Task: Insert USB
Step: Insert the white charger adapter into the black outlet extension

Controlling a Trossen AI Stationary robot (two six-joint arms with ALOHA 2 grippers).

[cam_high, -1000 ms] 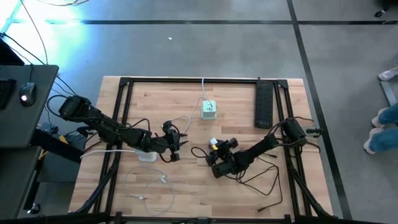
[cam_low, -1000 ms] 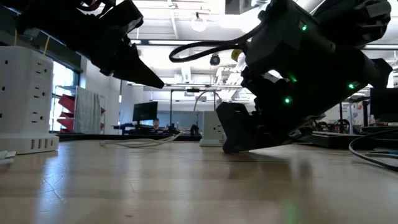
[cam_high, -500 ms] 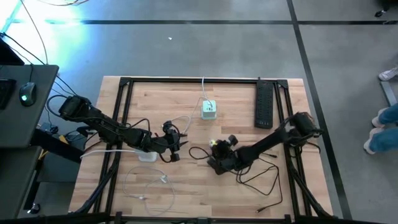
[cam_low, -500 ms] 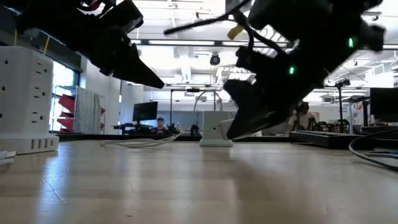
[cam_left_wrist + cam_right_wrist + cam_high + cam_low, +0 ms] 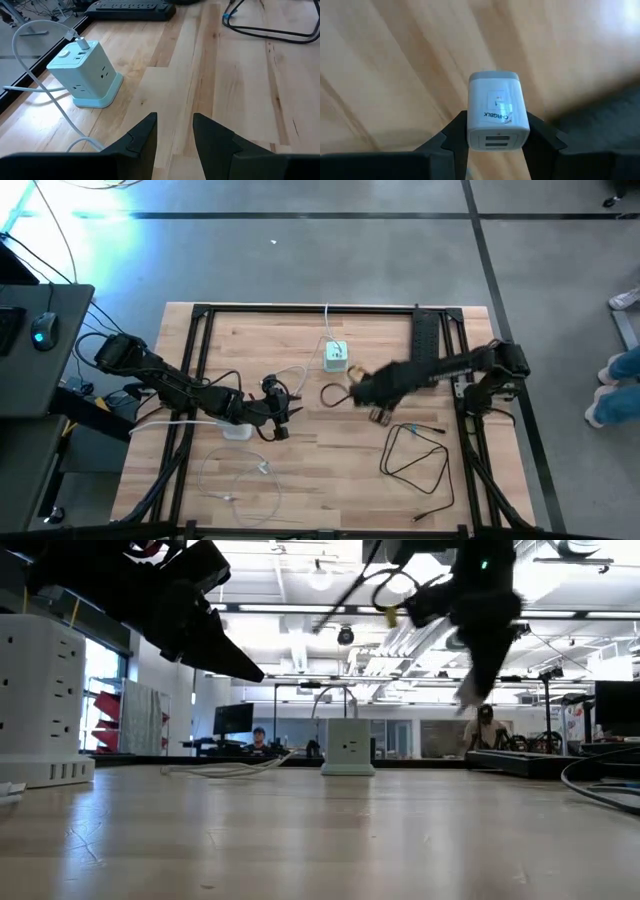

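Right gripper [image 5: 495,131] closed on small white two-port USB charger block [image 5: 496,111] marked CHRGBL K, pinched between both dark fingers [image 5: 454,134], ports facing the wrist camera. Raised above light wooden tabletop [image 5: 300,480], just beside pale green cube power strip with white cable [image 5: 336,356]; blurred in high view [image 5: 375,388]. Coiled black cable [image 5: 415,458] on the wood below and behind that gripper. Long black power strip [image 5: 424,345] near its forearm.

Left gripper [image 5: 174,131] hovering low, fingers apart, gripping nothing; pale green cube [image 5: 85,75] ahead of its tips, white plug seated on top. White tower power strip [image 5: 40,700] off to its side in low view.
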